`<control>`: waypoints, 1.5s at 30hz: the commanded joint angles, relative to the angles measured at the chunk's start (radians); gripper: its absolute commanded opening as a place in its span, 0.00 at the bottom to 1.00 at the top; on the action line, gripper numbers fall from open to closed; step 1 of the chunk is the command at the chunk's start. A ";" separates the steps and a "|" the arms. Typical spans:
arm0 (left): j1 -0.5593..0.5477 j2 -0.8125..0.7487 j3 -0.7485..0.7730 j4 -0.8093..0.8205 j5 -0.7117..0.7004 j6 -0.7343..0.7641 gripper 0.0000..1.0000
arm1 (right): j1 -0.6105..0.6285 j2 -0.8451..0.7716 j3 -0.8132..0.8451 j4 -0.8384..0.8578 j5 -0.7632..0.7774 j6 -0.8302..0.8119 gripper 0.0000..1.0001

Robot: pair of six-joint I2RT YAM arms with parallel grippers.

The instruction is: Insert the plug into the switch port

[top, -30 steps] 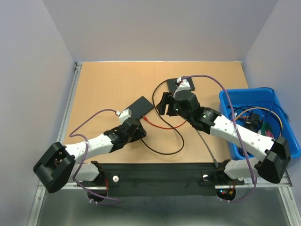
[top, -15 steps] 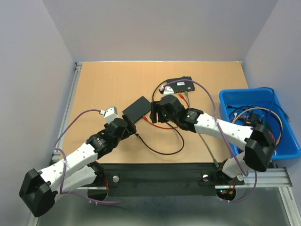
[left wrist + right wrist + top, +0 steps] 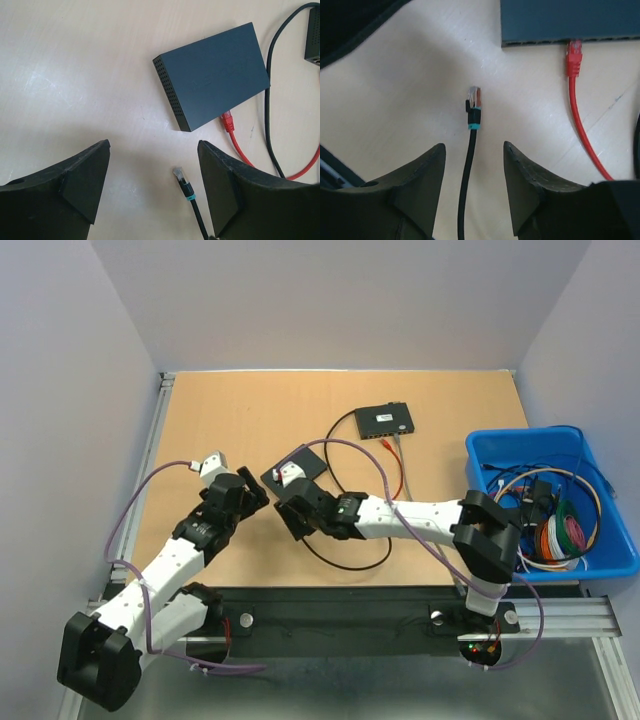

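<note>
The right gripper (image 3: 472, 150) has been swung over from the far side. Its jaws are held partly open astride the black cable, with nothing grasped. The left gripper (image 3: 154, 147), wide open and empty, has been drawn back left. The plug (image 3: 474, 95) lies on the bench (image 3: 75, 60) just nearer than the switch (image 3: 215, 70). A pickup is judged to be next.

My hands meet near the middle of the counter (image 3: 230, 410), my left hand (image 3: 152, 145) to the left of my right hand (image 3: 473, 146). The plug (image 3: 474, 95) lies on the counter just ahead of both, its cable trailing back through my right hand. Behind it sits the flat box (image 3: 215, 72), with a second cable (image 3: 577, 100) at the box's near edge, right of the plug. A smaller box (image 3: 385, 420) lies further back and to the right. The bin (image 3: 525, 436) of cables stands at the far right.
</note>
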 commanded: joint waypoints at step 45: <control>0.293 -0.041 -0.111 0.217 0.092 0.035 0.84 | 0.141 0.296 0.282 -0.159 0.320 -0.199 0.48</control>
